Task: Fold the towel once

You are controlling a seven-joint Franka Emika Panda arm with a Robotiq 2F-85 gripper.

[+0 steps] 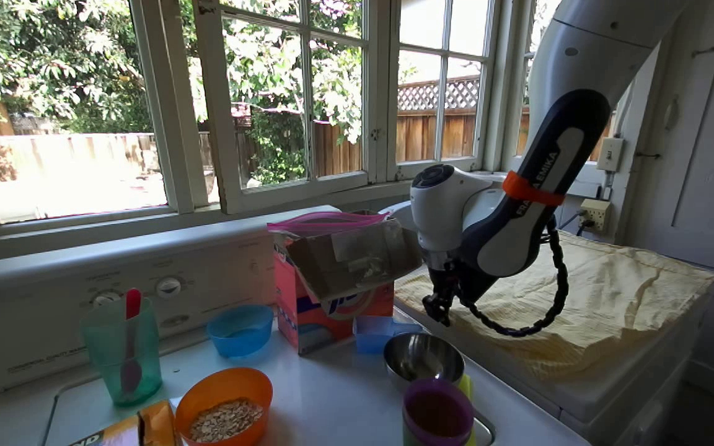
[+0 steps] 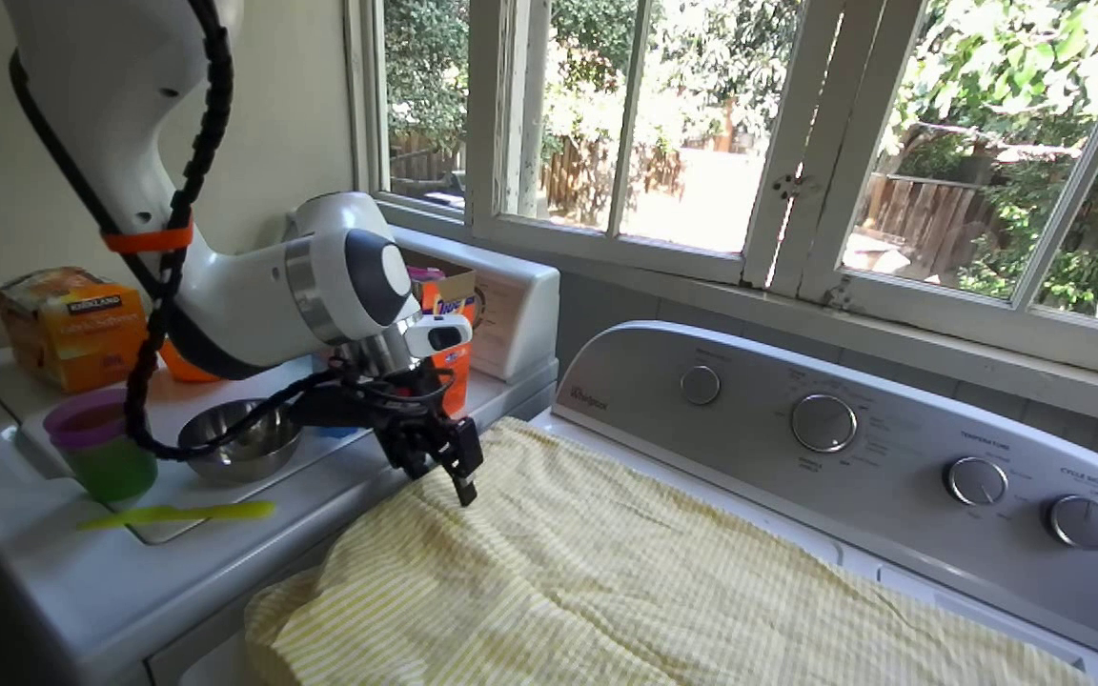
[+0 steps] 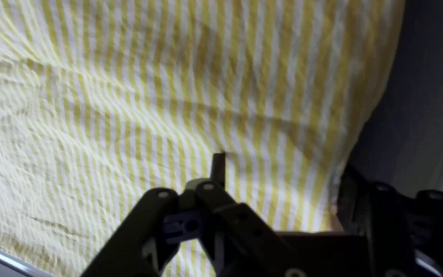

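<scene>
The towel (image 2: 625, 572), striped yellow and white and wrinkled, lies spread over the top of a Whirlpool machine (image 2: 859, 559). From the left in an exterior view, an orange box (image 2: 96, 329) stands on the white machine (image 2: 149, 572) next to it; then come a purple and green cup (image 2: 106, 457), a yellow-green utensil (image 2: 177, 514) lying in front of it, and a steel bowl (image 2: 244, 453). Farther right, the hand (image 2: 444, 483) hangs low at the towel's left edge. In the wrist view its fingers (image 3: 218, 167) stand wide apart, that edge between them; I cannot tell whether they touch the cloth. Behind the hand stands a Tide box (image 2: 458, 372), and rightward a gray control panel (image 2: 911, 457) runs behind the towel.
</scene>
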